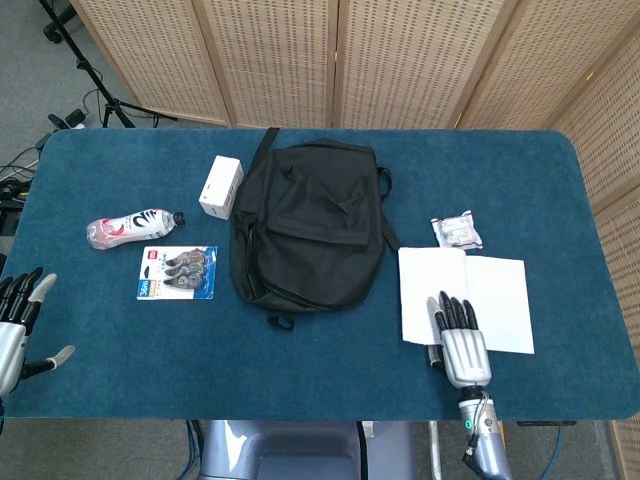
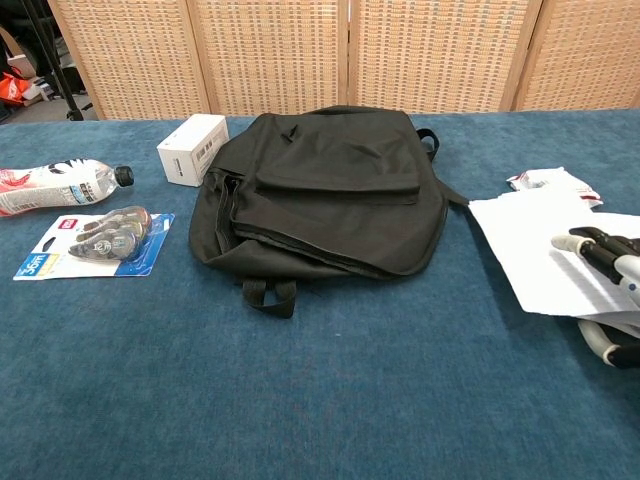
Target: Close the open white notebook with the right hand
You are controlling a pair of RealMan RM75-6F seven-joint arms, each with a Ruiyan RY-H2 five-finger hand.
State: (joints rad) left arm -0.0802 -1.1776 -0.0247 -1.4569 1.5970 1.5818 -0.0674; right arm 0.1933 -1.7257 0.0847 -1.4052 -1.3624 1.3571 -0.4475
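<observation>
Right hand (image 1: 463,345) sits at the near table edge, palm down, dark fingers (image 1: 452,313) straight and close together, lying over the near part of the open white notebook (image 1: 495,290); in the chest view the left page looks lifted off the cloth, thumb possibly under its near edge, hard to tell at the frame edge. Left hand (image 1: 18,325) at the near left corner, fingers spread, holding nothing, raised above the table cloth. Open white notebook lies on the blue felt-covered table (image 1: 300,360) at near right, just right of the black fabric backpack (image 1: 308,225), its left corner almost touching a backpack strap. Small white-and-red crinkled packet (image 1: 456,230) just beyond the notebook. Left side: blue blister card with correction tape rollers (image 1: 177,272), then clear plastic bottle with red-white label (image 1: 130,225) lying on its side, then white rectangular cardboard box (image 1: 221,186) beside the backpack's upper left. Woven wicker folding screens (image 1: 330,55) behind the table.
</observation>
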